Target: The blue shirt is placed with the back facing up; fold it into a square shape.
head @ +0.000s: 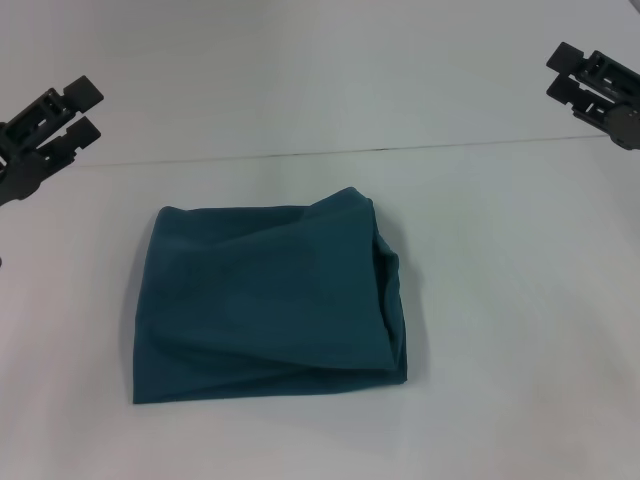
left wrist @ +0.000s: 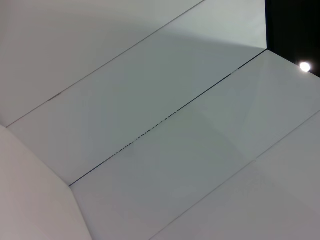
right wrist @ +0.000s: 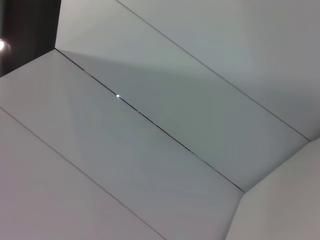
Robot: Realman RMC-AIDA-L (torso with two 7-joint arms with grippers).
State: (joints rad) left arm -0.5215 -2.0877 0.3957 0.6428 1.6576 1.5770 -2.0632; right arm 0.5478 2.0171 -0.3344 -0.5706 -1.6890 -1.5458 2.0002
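- Two grippers up off the table point(head: 520, 300): left gripper point(head: 75, 112) far-left, right gripper point(head: 570, 75) far-right, fingers apart, nothing held.
- Sat mid-table: blue shirt point(head: 265, 305), folded roughly square, right edge bunched.
- Prob. needed right edge squared w/ light tug.

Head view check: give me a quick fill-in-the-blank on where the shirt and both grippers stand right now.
1. The blue shirt lies on the white table folded into a roughly ____ shape.
2. The left gripper and the right gripper are both raised at the sides, and neither one ____ the shirt.
3. The bunched, layered edge of the fold lies toward the robot's ____ side.

Missing words: square; touches; right
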